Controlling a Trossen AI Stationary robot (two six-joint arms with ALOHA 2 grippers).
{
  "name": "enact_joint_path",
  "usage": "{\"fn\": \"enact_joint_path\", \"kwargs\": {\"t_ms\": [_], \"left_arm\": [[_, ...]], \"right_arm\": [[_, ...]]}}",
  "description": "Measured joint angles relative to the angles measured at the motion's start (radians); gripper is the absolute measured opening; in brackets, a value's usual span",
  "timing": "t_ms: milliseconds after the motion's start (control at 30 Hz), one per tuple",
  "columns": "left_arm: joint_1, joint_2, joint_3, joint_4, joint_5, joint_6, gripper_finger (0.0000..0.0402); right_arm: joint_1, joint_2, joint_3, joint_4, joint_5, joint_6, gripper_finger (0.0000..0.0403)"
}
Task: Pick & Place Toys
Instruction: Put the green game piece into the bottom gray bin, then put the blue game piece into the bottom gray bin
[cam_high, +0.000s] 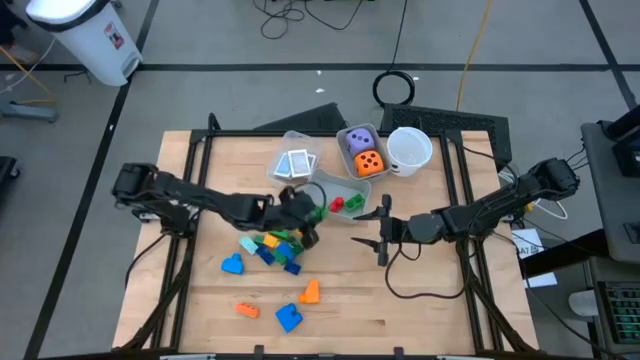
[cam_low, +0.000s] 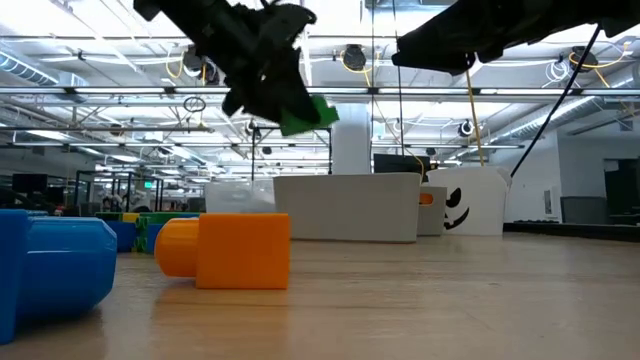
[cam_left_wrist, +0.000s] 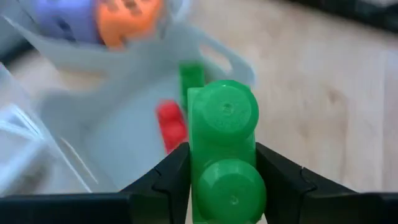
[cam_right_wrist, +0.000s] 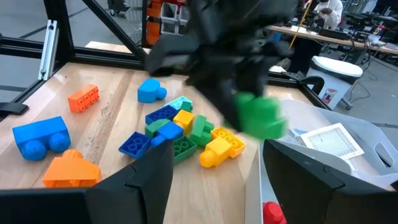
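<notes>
Toys first: our left gripper (cam_left_wrist: 221, 180) is clamped on a green block (cam_left_wrist: 222, 149) above the clear bin (cam_left_wrist: 118, 134); releasing off-centre could bounce it out. Our right gripper (cam_right_wrist: 211, 180) waits, fingers apart.

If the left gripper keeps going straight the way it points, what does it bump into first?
Probably the clear bin holding a red block and a green one. The left gripper, clamped on a green block, points into it; depth is uncertain.

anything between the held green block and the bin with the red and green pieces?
Nothing. The low view shows the left gripper carrying the green block in the air, and the left wrist view shows only open space between it and the clear bin ahead.
</notes>
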Motion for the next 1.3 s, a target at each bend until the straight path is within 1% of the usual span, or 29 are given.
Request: {"fn": "enact_joint_path", "kwargs": {"t_ms": [67,167,233,333,400,567,633,800,900,1000,1067,1167,1300], "left_arm": [[0.024,-0.012,0.0,0.042,-0.018,0.024,0.0157],[0.068,-0.005,0.001,0.088,-0.005,0.034,0.0151],[0.1,0.017,0.001,0.129,0.008,0.034,0.0146],[0.145,0.05,0.001,0.142,0.011,0.032,0.0148],[0.171,0.072,0.001,0.152,0.018,0.029,0.0158],[0.214,0.122,0.001,0.189,0.093,0.018,0.0189],[0.22,0.132,0.001,0.218,0.107,0.006,0.02],[0.227,0.13,0.001,0.21,0.112,0.008,0.023],[0.226,0.089,0.0,0.186,0.189,0.028,0.0244],[0.225,0.001,0.001,0.125,0.286,0.021,0.0252],[0.22,-0.072,0.001,0.031,0.32,-0.006,0.0254],[0.194,-0.194,0.001,-0.137,0.323,-0.047,0.0254],[0.129,-0.307,0.001,-0.387,0.28,-0.095,0.0255]], "right_arm": [[0.0,0.0,0.0,0.0,0.0,0.0,0.0226],[0.0,0.0,0.0,0.0,0.0,0.0,0.0226],[0.0,0.0,0.0,0.0,0.0,0.001,0.0226],[0.0,0.0,0.0,0.0,0.0,0.001,0.0226],[0.0,0.0,-0.001,-0.003,0.0,0.0,0.0226],[0.0,0.0,-0.001,-0.002,0.0,0.0,0.0226],[0.0,0.0,-0.001,-0.002,0.0,0.0,0.0226],[0.0,0.0,-0.001,-0.002,0.0,0.0,0.0226],[0.0,0.0,-0.001,-0.003,0.0,0.0,0.0226],[0.0,0.0,-0.001,-0.009,0.0,0.001,0.0226],[0.0,0.0,-0.001,-0.011,0.0,0.001,0.0226],[0.0,0.0,-0.001,-0.019,0.0,0.009,0.0226],[0.0,0.0,-0.001,-0.023,0.0,0.02,0.0226]]}}
